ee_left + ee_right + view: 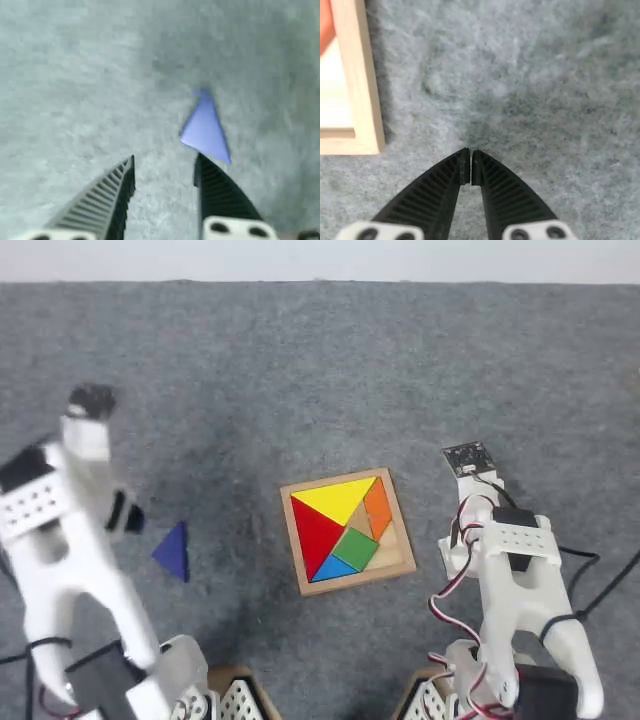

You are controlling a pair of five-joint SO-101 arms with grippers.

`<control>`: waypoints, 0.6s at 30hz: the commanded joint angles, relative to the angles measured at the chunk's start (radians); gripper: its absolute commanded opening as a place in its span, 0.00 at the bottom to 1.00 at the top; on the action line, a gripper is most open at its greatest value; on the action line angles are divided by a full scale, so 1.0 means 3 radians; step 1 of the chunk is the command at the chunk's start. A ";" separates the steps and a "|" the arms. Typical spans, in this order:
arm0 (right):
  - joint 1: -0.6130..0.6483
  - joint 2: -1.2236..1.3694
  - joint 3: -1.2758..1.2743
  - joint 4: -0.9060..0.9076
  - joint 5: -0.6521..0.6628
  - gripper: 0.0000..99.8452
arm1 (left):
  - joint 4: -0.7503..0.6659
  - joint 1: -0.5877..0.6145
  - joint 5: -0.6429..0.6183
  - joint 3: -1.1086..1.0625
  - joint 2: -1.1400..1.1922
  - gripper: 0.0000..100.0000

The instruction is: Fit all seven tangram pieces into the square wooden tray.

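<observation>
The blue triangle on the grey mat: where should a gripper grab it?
Probably from straight above, pinching the blue triangle across its two long edges. It lies flat on the mat, so only its thin sides offer a hold. The open left gripper is nearest.

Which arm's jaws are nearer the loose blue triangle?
Left. The left jaws stand open beside the blue triangle; the right jaws, shut, are beyond the wooden tray, by its corner.
</observation>
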State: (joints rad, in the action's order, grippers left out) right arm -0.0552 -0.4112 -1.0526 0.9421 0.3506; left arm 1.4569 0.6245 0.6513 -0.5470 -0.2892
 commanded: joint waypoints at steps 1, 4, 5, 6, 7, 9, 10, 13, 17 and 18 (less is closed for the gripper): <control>-0.0003 -0.0013 0.0010 -0.0059 0.0031 0.03 | -0.0061 -0.0036 0.0189 -0.0463 -0.0143 0.21; -0.0003 -0.0013 0.0010 -0.0054 0.0031 0.03 | -0.0322 -0.0143 0.0169 -0.0657 -0.0026 0.25; -0.0013 -0.0013 0.0010 -0.0049 0.0031 0.03 | -0.0378 -0.0184 0.0128 -0.0678 0.0041 0.27; -0.0018 -0.0013 0.0010 -0.0043 0.0031 0.03 | -0.0414 -0.0215 0.0061 -0.0688 0.0128 0.27; -0.0023 -0.0013 0.0010 -0.0043 0.0031 0.03 | -0.0440 -0.0240 0.0020 -0.0678 0.0235 0.27; -0.0023 -0.0013 0.0010 -0.0038 0.0031 0.03 | -0.0522 -0.0297 -0.0051 -0.0657 0.0476 0.27; -0.0023 -0.0013 0.0010 -0.0038 0.0031 0.03 | -0.0578 -0.0322 -0.0092 -0.0642 0.0624 0.27; -0.0028 -0.0018 0.0010 -0.0038 0.0031 0.03 | -0.0696 -0.0404 -0.0225 -0.0519 0.1105 0.27; -0.0028 -0.0023 0.0010 -0.0038 0.0031 0.03 | -0.0696 -0.0414 -0.0353 -0.0105 0.1724 0.27; -0.0028 -0.0023 0.0010 -0.0038 0.0036 0.03 | -0.0670 -0.0404 -0.0378 0.0013 0.1846 0.27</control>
State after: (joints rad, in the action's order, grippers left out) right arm -0.0552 -0.4112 -1.0526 0.9421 0.3506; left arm 1.2712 0.5109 0.5700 -0.6467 0.1481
